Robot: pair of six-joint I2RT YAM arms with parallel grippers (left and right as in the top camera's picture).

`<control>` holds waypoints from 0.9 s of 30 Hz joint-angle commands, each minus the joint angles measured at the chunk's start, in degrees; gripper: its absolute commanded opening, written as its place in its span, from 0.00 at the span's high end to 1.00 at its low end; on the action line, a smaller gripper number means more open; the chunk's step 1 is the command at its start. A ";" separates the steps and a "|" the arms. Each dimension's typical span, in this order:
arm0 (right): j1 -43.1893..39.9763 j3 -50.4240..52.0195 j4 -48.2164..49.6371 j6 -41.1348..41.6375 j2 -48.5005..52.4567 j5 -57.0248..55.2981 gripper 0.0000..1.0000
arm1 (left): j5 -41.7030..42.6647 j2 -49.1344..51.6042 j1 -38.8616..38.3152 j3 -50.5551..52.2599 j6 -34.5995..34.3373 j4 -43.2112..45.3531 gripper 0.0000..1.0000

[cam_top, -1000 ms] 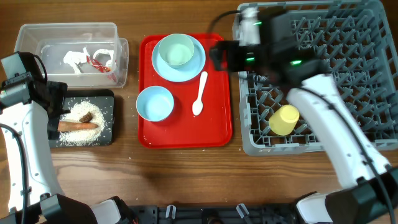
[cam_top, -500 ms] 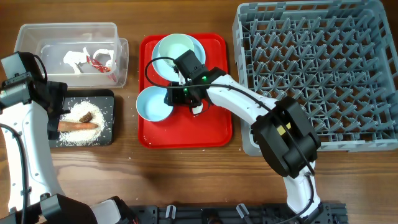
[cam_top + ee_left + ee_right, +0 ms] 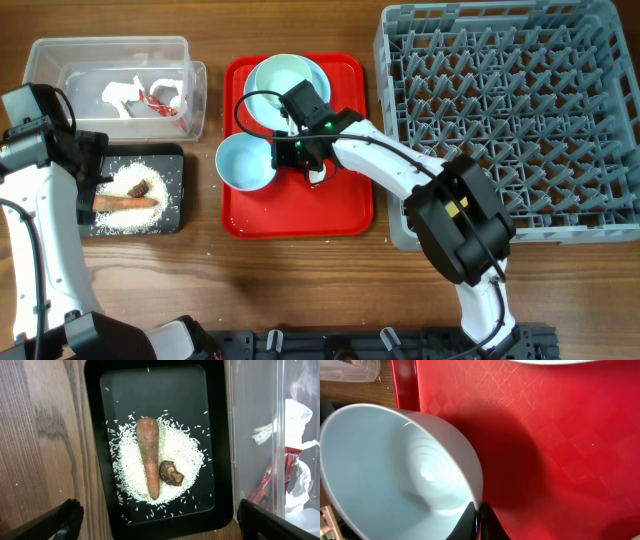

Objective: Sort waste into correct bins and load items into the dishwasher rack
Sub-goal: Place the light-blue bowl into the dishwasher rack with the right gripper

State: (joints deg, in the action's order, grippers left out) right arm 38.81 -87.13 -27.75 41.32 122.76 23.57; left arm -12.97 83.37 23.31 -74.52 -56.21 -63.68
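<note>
Right wrist view: I see my right gripper (image 3: 479,522) pinched shut on the rim of the round light blue bowl (image 3: 395,470), which sits at the left edge of the red plastic tray (image 3: 545,435). Left gripper (image 3: 165,522) hangs fully open, holding nothing, over the shallow black rectangular tray (image 3: 95,435) of white rice-like grains (image 3: 132,470).

Right arm (image 3: 390,172) lies diagonally across red tray (image 3: 300,215) and dishwasher rack's (image 3: 500,120) front-left corner, blocking entry from the right. Light blue bowl (image 3: 245,165) overhangs the tray's left rim, pinching the wood gap toward black tray (image 3: 150,390). Left arm (image 3: 40,210) covers that tray's left side. Table (image 3: 300,290) front strip open.
</note>
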 commanded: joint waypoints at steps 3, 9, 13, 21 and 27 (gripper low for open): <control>-3.21 -0.74 -5.22 -6.95 -15.41 -23.43 0.96 | -0.13 0.28 0.17 -0.26 0.50 -0.04 0.00; -10.67 -0.48 2.54 -23.52 -24.37 -91.38 0.95 | -0.11 0.28 0.17 -0.26 0.50 -0.04 0.00; -19.08 -0.48 29.53 -55.65 -13.11 -91.41 0.96 | -0.11 0.28 0.17 -0.26 0.48 -0.04 0.00; -19.63 -0.48 47.10 -78.01 0.37 -90.68 0.96 | -0.11 0.28 0.17 -0.26 0.50 -0.04 0.00; -18.78 -0.48 43.47 -75.38 1.22 -89.64 0.96 | -0.11 0.28 0.17 -0.26 0.50 -0.04 0.00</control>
State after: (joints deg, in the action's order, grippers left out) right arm 19.05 -86.83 16.03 -35.44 123.02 -66.26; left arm -12.56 83.48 23.31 -74.52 -56.21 -63.68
